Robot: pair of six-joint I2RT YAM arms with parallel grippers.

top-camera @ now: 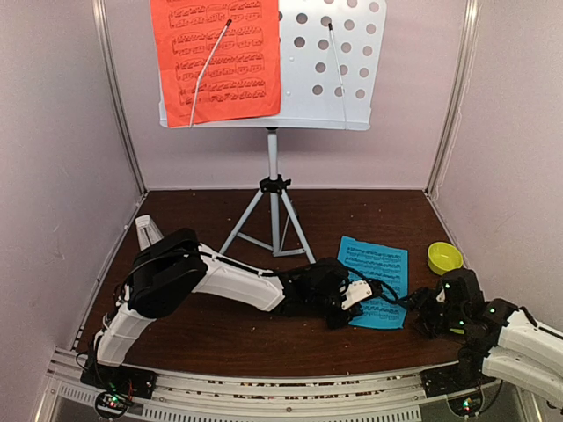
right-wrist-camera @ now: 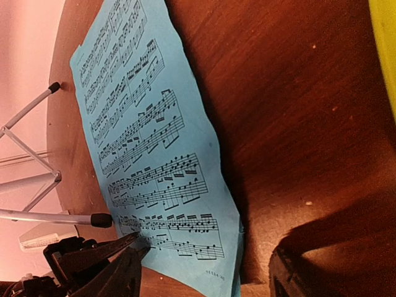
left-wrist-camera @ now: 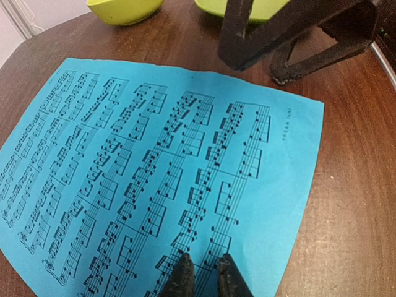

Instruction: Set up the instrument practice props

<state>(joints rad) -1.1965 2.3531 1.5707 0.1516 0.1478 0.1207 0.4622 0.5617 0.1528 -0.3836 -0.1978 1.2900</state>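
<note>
The white perforated music-stand desk (top-camera: 325, 61) stands on its silver tripod (top-camera: 273, 211) at the back. The red sheet (top-camera: 215, 57) lies on the desk's left half under a wire arm. The blue sheet (top-camera: 378, 280) lies on the table, also in the left wrist view (left-wrist-camera: 154, 161) and the right wrist view (right-wrist-camera: 148, 136), its right edge curled up. My left gripper (top-camera: 356, 297) (left-wrist-camera: 205, 272) rests its tips on the sheet's near-left edge, jaws a narrow gap apart. My right gripper (top-camera: 420, 309) (left-wrist-camera: 257, 69) is open and empty beside the sheet's near-right corner. The pale-grey metronome (top-camera: 148, 230) stands far left.
A lime-green bowl (top-camera: 444, 257) (left-wrist-camera: 124, 9) sits right of the blue sheet. A lime-green plate (left-wrist-camera: 216, 6) (right-wrist-camera: 387, 49) lies by my right gripper. A tripod foot (right-wrist-camera: 99, 219) reaches close to the sheet's left edge. Pink walls enclose the table.
</note>
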